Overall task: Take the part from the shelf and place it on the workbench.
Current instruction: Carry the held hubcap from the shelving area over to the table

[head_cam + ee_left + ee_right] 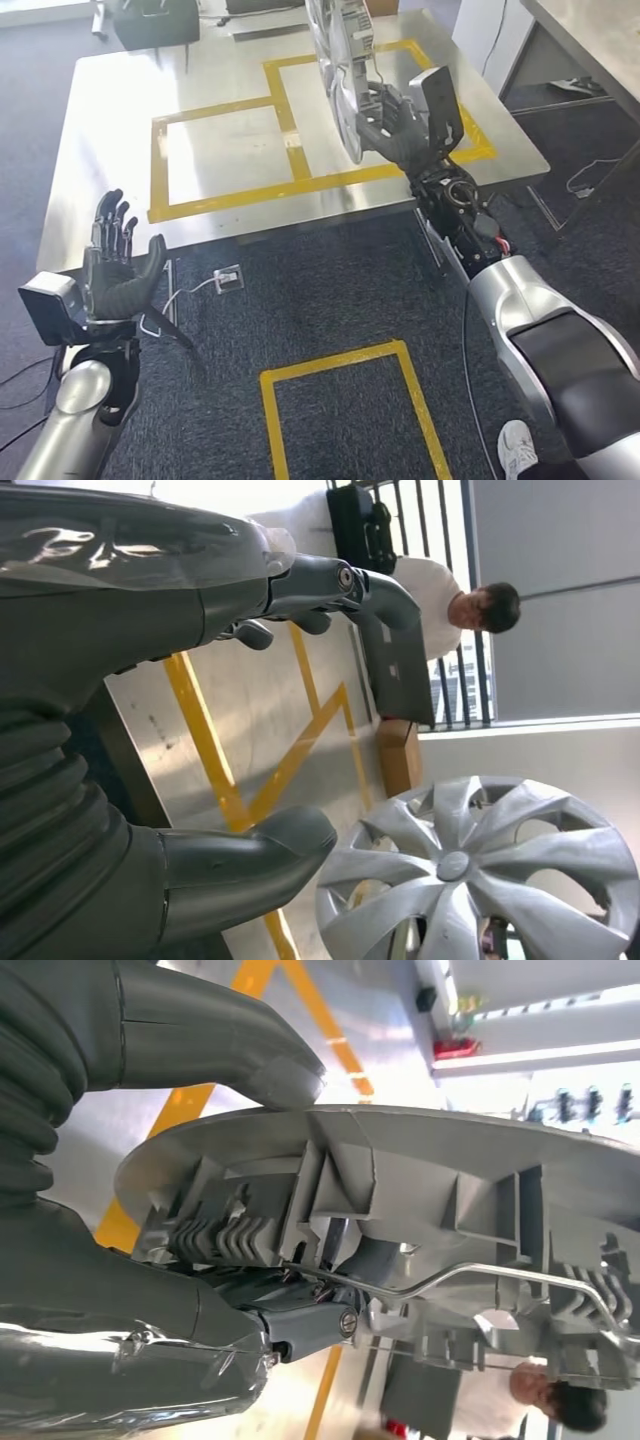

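Fingers (381, 110) of right hand (392, 125): wrapped on the rim of a grey hubcap (343, 70), held upright on edge above the steel workbench (98, 120) with yellow tape (283, 100). Left hand (117, 260): fingers spread, holding nothing, raised before the bench's near edge. Person (453, 605) seated behind a laptop (396, 665).

My matt dark fingers (375, 108) clasp a grey plastic hubcap (343, 75) over the table (106, 110) of dull brushed metal.
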Robot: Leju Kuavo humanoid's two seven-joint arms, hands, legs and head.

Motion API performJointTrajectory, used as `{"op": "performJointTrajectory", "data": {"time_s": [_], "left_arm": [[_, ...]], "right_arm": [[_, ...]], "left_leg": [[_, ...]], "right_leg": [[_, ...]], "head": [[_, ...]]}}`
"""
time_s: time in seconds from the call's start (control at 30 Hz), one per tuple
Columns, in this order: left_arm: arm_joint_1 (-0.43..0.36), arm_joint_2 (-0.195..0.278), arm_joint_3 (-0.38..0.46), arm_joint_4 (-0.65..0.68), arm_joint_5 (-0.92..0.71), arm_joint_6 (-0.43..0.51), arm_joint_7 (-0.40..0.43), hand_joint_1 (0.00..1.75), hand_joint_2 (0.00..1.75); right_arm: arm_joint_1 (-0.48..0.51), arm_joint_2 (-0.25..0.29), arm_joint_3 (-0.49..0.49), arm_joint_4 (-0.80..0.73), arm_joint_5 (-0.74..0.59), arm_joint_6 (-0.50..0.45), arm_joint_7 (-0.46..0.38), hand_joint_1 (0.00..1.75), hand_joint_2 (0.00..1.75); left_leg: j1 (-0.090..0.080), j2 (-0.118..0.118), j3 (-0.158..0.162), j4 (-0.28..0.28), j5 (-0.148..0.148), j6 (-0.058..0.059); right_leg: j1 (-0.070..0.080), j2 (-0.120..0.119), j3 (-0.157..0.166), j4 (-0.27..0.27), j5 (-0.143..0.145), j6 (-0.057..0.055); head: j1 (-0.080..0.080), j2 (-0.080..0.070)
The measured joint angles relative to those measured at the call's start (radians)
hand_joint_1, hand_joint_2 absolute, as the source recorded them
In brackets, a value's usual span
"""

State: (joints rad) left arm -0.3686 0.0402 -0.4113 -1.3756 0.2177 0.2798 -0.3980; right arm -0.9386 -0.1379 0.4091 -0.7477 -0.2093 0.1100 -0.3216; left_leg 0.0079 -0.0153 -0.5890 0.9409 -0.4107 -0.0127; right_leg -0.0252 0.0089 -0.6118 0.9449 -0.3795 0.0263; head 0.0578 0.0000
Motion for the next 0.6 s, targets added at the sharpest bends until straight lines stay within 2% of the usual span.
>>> {"op": "performJointTrajectory", "data": {"time_s": [0.03, 0.07, 0.1, 0.17, 0.2, 0.23, 0.27, 0.3, 0.37, 0.4, 0.43, 0.53, 0.6], "left_arm": [[-0.002, 0.000, -0.001, 0.001, -0.001, -0.004, -0.003, 0.00, 1.75], [-0.005, -0.001, -0.001, 0.003, -0.001, -0.007, -0.005, 0.00, 1.75], [-0.007, -0.001, -0.002, 0.006, -0.001, -0.010, -0.007, 0.00, 1.75], [-0.007, -0.002, -0.003, 0.013, -0.001, -0.017, -0.011, 0.00, 1.75], [-0.006, -0.002, -0.003, 0.016, -0.002, -0.019, -0.012, 0.00, 1.75], [-0.005, -0.002, -0.003, 0.019, -0.002, -0.020, -0.014, 0.00, 1.75], [-0.005, -0.002, -0.003, 0.022, -0.002, -0.020, -0.015, 0.00, 1.75], [-0.006, -0.001, -0.003, 0.024, -0.002, -0.020, -0.016, 0.00, 1.75], [-0.009, -0.002, -0.003, 0.026, -0.002, -0.020, -0.018, 0.00, 1.75], [-0.012, -0.002, -0.004, 0.026, -0.002, -0.020, -0.018, 0.00, 1.75], [-0.014, -0.002, -0.004, 0.026, -0.003, -0.020, -0.020, 0.00, 1.75], [-0.017, -0.003, -0.004, 0.029, -0.004, -0.021, -0.022, 0.00, 1.75], [-0.017, -0.004, -0.004, 0.031, -0.005, -0.025, -0.022, 0.00, 1.75]], "right_arm": [[-0.010, 0.001, 0.000, 0.010, 0.007, -0.002, -0.003, 1.75, 1.75], [-0.019, 0.001, -0.001, 0.023, 0.013, -0.005, -0.005, 1.75, 1.75], [-0.025, 0.002, -0.002, 0.034, 0.019, -0.008, -0.007, 1.75, 1.75], [-0.031, 0.002, -0.003, 0.056, 0.034, -0.012, -0.011, 1.75, 1.75], [-0.031, 0.002, -0.003, 0.065, 0.042, -0.012, -0.012, 1.75, 1.75], [-0.031, 0.002, -0.003, 0.075, 0.048, -0.013, -0.012, 1.75, 1.75], [-0.031, 0.002, -0.002, 0.084, 0.052, -0.013, -0.011, 1.75, 1.75], [-0.031, 0.003, -0.001, 0.092, 0.054, -0.013, -0.010, 1.75, 1.75], [-0.031, 0.005, 0.000, 0.106, 0.054, -0.012, -0.010, 1.75, 1.75], [-0.031, 0.006, 0.001, 0.112, 0.054, -0.012, -0.010, 1.75, 1.75], [-0.031, 0.007, 0.001, 0.118, 0.055, -0.013, -0.010, 1.75, 1.75], [-0.043, 0.008, 0.001, 0.135, 0.065, -0.017, -0.011, 1.75, 1.75], [-0.055, 0.009, 0.002, 0.149, 0.080, -0.020, -0.011, 1.75, 1.75]], "left_leg": [[0.000, 0.002, -0.007, 0.015, -0.002, -0.005], [0.002, 0.006, -0.034, 0.059, -0.003, -0.009], [0.003, 0.010, -0.078, 0.126, -0.010, -0.015], [0.005, 0.016, -0.190, 0.278, -0.039, -0.025], [0.004, 0.017, -0.232, 0.320, -0.052, -0.025], [0.003, 0.018, -0.255, 0.329, -0.053, -0.021], [-0.001, 0.018, -0.258, 0.295, -0.031, -0.012], [-0.008, 0.018, -0.238, 0.223, 0.012, 0.002], [-0.027, 0.015, -0.174, 0.051, 0.110, 0.035], [-0.035, 0.014, -0.148, -0.005, 0.137, 0.045], [-0.040, 0.012, -0.131, -0.036, 0.148, 0.052], [-0.037, 0.016, -0.099, -0.059, 0.136, 0.060], [-0.031, 0.017, -0.076, -0.065, 0.129, 0.063]], "right_leg": [[0.000, 0.001, 0.005, -0.001, -0.002, -0.006], [-0.002, 0.003, 0.012, -0.003, -0.003, -0.011], [-0.002, 0.004, 0.018, -0.005, -0.007, -0.015], [0.002, 0.006, 0.029, -0.005, -0.018, -0.024], [0.004, 0.008, 0.035, -0.005, -0.025, -0.027], [0.006, 0.010, 0.042, -0.005, -0.031, -0.028], [0.008, 0.013, 0.051, -0.006, -0.039, -0.029], [0.010, 0.015, 0.059, -0.006, -0.045, -0.029], [0.012, 0.020, 0.074, -0.008, -0.059, -0.027], [0.013, 0.021, 0.080, -0.011, -0.066, -0.023], [0.014, 0.022, 0.088, -0.013, -0.071, -0.019], [0.019, 0.017, 0.111, -0.015, -0.085, -0.008], [0.023, 0.011, 0.088, 0.045, -0.110, -0.010]], "head": [[-0.004, 0.000], [-0.008, 0.000], [-0.013, 0.000], [-0.023, 0.000], [-0.026, 0.000], [-0.028, 0.000], [-0.031, 0.000], [-0.033, 0.000], [-0.037, 0.000], [-0.038, 0.000], [-0.039, 0.000], [-0.038, 0.000], [-0.031, 0.000]]}}
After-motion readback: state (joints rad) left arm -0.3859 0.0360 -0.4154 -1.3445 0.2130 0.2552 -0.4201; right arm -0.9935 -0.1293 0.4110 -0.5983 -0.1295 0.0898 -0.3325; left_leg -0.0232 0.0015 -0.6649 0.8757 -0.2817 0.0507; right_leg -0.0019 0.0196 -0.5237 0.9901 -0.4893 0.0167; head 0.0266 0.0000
